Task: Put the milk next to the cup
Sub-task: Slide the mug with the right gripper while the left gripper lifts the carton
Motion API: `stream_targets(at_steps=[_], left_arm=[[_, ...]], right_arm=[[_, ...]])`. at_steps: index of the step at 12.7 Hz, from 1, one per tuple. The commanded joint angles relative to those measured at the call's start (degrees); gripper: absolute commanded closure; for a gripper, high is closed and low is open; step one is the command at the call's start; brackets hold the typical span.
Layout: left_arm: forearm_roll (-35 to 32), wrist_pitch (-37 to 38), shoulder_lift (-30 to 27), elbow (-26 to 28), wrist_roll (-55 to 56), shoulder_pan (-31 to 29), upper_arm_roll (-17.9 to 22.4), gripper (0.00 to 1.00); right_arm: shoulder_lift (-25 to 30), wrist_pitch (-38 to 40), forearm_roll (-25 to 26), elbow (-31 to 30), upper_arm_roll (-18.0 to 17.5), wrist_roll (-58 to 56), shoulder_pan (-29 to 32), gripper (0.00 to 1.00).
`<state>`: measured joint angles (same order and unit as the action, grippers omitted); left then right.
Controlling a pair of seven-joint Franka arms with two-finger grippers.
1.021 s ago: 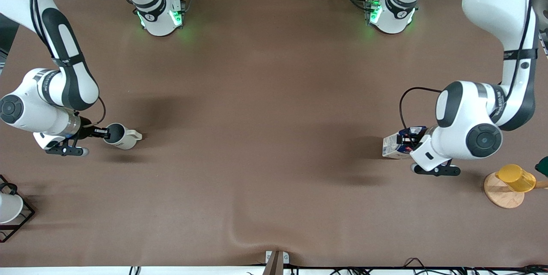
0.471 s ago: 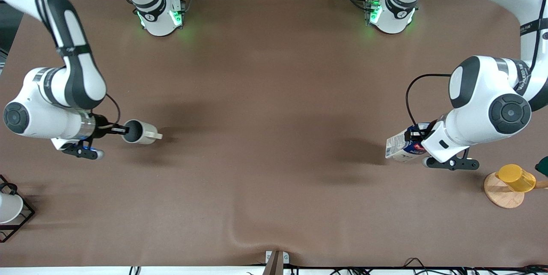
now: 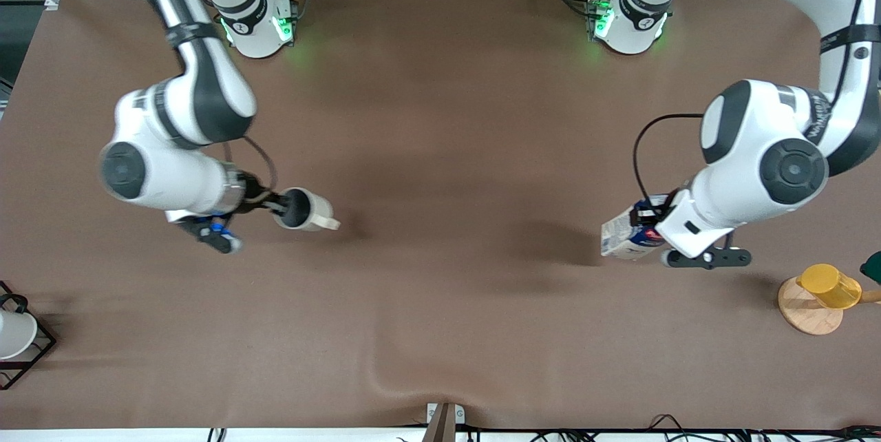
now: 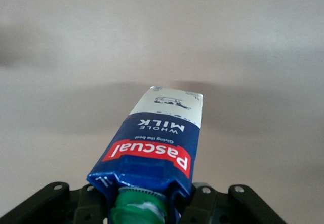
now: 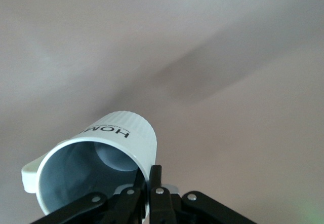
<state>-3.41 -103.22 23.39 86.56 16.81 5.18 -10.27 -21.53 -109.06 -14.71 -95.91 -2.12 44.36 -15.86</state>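
My right gripper point(image 3: 281, 206) is shut on the rim of the cream-white cup point(image 3: 306, 210) and holds it tilted above the table, toward the right arm's end. In the right wrist view the cup point(image 5: 96, 158) shows its grey inside, one finger in and one outside its wall. My left gripper point(image 3: 647, 222) is shut on the top of the milk point(image 3: 623, 239), a dark-blue carton with whitish base, held tilted over the table toward the left arm's end. In the left wrist view the milk point(image 4: 157, 143) shows its red band and green cap.
A yellow cup point(image 3: 829, 285) lies on a round wooden stand point(image 3: 805, 311) at the left arm's end, near the front camera. A white cup point(image 3: 14, 333) sits in a black wire rack point(image 3: 38, 352) at the right arm's end.
My right gripper has carried the cup toward the table's middle. My left gripper has shifted the milk slightly toward the middle too.
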Motion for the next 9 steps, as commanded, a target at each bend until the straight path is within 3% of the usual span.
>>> stream_targets(at_steps=[1, 5, 9], left_arm=[[-0.5, 0.4, -0.7, 0.1, 4.4, 0.1, -2.1, 1.00], [-0.5, 1.3, -0.7, 0.2, 4.7, 0.5, -2.4, 1.00], [-0.8, 4.5, -0.8, 0.4, 6.2, 0.2, -4.8, 1.00]], right_arm=[[-7.6, -1.8, -1.4, 8.2, 0.8, 12.4, -5.7, 1.00], [-17.6, -10.2, -0.9, 16.5, 0.9, 27.1, -14.5, 1.00], [-22.1, -18.5, -0.8, 17.5, 1.1, 30.8, -19.4, 1.00]])
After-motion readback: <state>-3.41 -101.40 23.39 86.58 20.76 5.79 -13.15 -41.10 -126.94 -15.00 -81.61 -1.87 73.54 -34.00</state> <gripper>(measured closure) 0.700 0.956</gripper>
